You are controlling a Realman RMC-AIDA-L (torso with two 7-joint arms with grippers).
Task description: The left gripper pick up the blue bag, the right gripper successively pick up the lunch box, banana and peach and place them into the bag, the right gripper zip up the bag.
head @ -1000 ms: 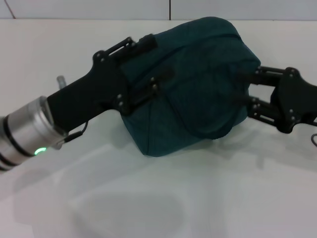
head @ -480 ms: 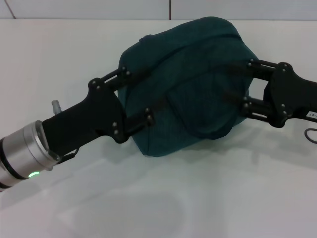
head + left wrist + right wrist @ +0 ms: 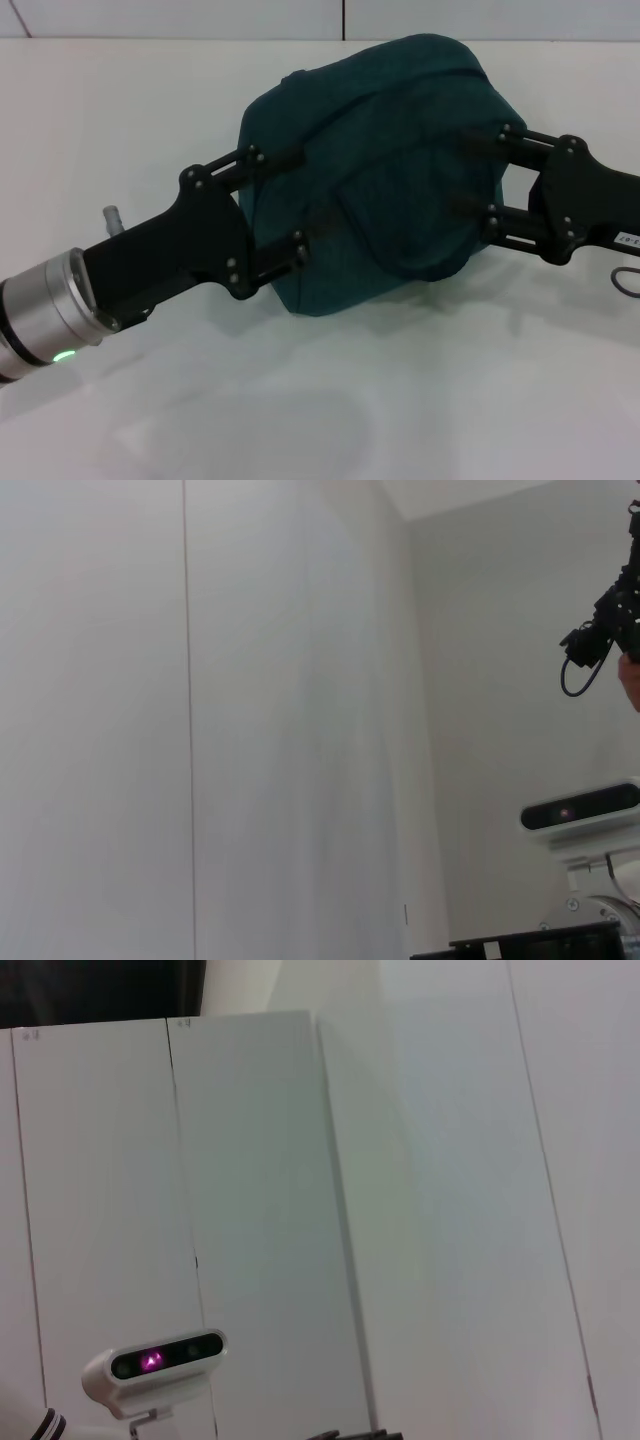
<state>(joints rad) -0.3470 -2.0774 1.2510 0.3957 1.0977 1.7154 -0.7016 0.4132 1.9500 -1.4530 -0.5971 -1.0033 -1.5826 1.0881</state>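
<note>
On the white table [image 3: 420, 400] the blue bag [image 3: 380, 160] sits bulging between the left gripper [image 3: 285, 205] and right gripper [image 3: 470, 175], both part open at its sides, gripping nothing.

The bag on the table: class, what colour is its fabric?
Dark teal, a blue-green; the bag shows best in the head view.

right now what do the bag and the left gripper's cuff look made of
The blue bag looks like soft matte fabric: it creases and sags with stitched seams. The left gripper sits ahead of a silver cuff with a brushed sheen, probably metal.
</note>
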